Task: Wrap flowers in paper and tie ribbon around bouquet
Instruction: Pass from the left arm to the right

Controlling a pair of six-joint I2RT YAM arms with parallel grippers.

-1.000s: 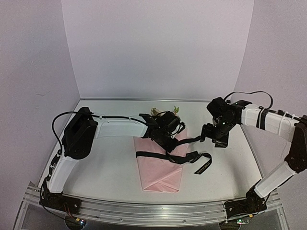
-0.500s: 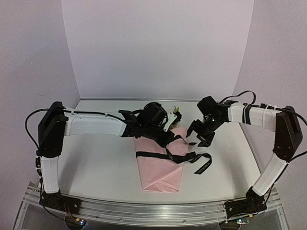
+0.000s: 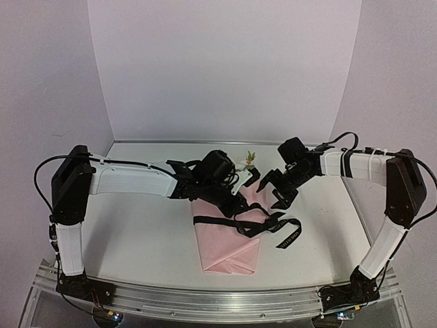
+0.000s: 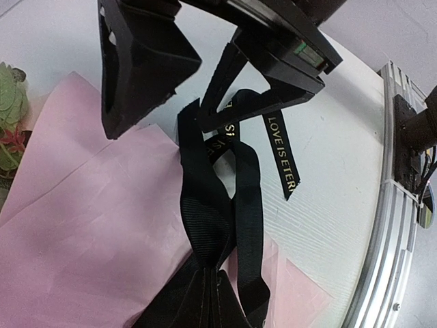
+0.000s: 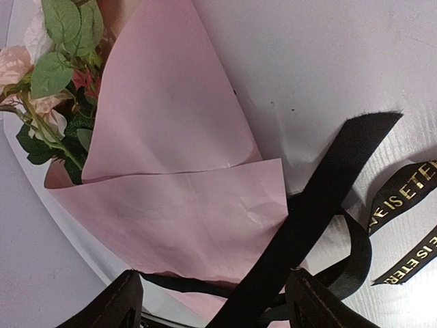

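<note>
The bouquet lies mid-table, its pale-pink paper [image 3: 225, 246] [image 4: 82, 225] [image 5: 171, 164] folded into a cone around the stems. The flowers [image 3: 247, 161] [image 5: 54, 75] stick out of the far end. A black lettered ribbon [image 3: 218, 221] [image 4: 205, 191] [image 5: 307, 225] crosses the cone, and its tail trails off to the right. My left gripper [image 3: 239, 207] [image 4: 208, 301] hovers over the cone's upper part, shut on a gathered loop of ribbon. My right gripper [image 3: 271, 191] [image 5: 212, 311] is open just right of it, with a loose ribbon end just beyond its fingers [image 5: 113, 307].
The white table [image 3: 150, 232] has lilac walls at the back and on both sides. An aluminium rail [image 3: 205, 301] [image 4: 389, 205] runs along the near edge. The ribbon's lettered ends [image 3: 290, 236] lie on the table right of the cone.
My right gripper has moved left and down, towards the ribbon and the left gripper. The left arm's elbow has swung out left while its gripper kept hold of the ribbon.
</note>
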